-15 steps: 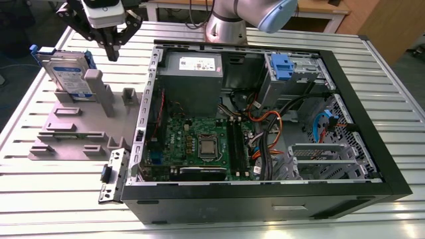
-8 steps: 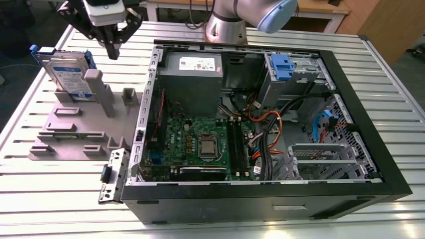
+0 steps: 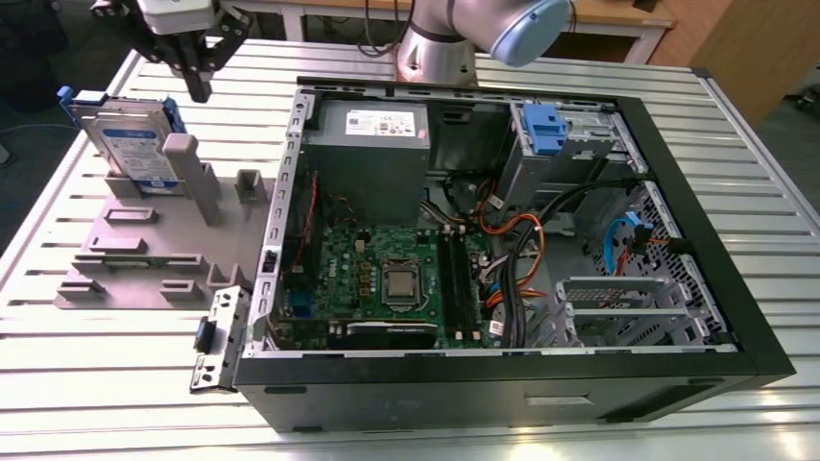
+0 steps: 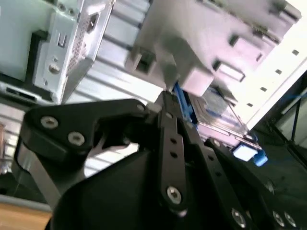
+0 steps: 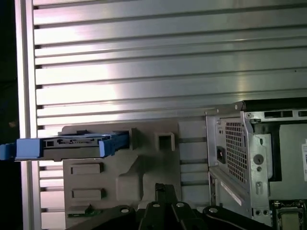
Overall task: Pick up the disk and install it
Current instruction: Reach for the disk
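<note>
Hanging fingers-down over the upper part of the exterior view's left, the gripper (image 3: 199,91) has its two black fingers drawn together into one narrow tip, with nothing between them. The arm's grey column (image 3: 443,43) rises behind the open computer case (image 3: 513,384), and the wrist reaches across toward the exterior view's left.

The disk (image 3: 129,144) stands on edge in a slot of the grey fixture (image 3: 141,250) – label face showing, blue rails along its sides – on the slatted metal table (image 3: 103,384) beside the case. The fingertip sits near the disk's upper corner, on the side towards the case, and is not touching it. In the first wrist view the gripper (image 5: 161,188) is over the fixture (image 5: 144,167), with the disk (image 5: 72,146) seen edge-on and apart from it. In the second wrist view the fingers (image 4: 165,110) point at the fixture (image 4: 216,33), just beside the disk (image 4: 218,117).

Inside the case lie the grey power supply (image 3: 372,154) and the green motherboard (image 3: 384,269).
</note>
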Robot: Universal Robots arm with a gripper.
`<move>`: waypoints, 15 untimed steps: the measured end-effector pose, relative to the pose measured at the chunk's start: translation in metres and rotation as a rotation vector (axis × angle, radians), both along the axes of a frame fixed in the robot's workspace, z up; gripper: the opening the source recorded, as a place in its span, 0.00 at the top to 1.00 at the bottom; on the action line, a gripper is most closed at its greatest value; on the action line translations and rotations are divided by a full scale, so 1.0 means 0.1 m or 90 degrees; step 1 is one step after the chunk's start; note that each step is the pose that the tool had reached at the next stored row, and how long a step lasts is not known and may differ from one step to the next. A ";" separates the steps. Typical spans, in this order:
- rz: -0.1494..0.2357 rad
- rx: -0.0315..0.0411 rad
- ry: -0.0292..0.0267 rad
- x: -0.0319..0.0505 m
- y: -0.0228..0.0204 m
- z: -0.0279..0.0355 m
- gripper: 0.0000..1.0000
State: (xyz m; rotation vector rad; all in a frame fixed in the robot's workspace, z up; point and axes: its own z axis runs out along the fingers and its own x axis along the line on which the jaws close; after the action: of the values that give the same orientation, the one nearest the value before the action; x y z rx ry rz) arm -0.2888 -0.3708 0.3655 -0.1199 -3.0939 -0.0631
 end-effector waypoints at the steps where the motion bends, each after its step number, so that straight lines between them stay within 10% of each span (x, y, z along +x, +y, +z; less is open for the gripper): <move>1: 0.000 0.0000 -0.0002 -0.065 0.015 -0.006 0.89; 6: 0.000 0.0001 -0.0012 -0.250 0.030 -0.018 0.89; 15: 0.000 0.0001 -0.0012 -0.273 0.030 -0.019 0.89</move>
State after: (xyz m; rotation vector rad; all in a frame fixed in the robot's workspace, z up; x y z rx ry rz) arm -0.3162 -0.3677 0.3637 -0.1196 -3.0958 -0.0634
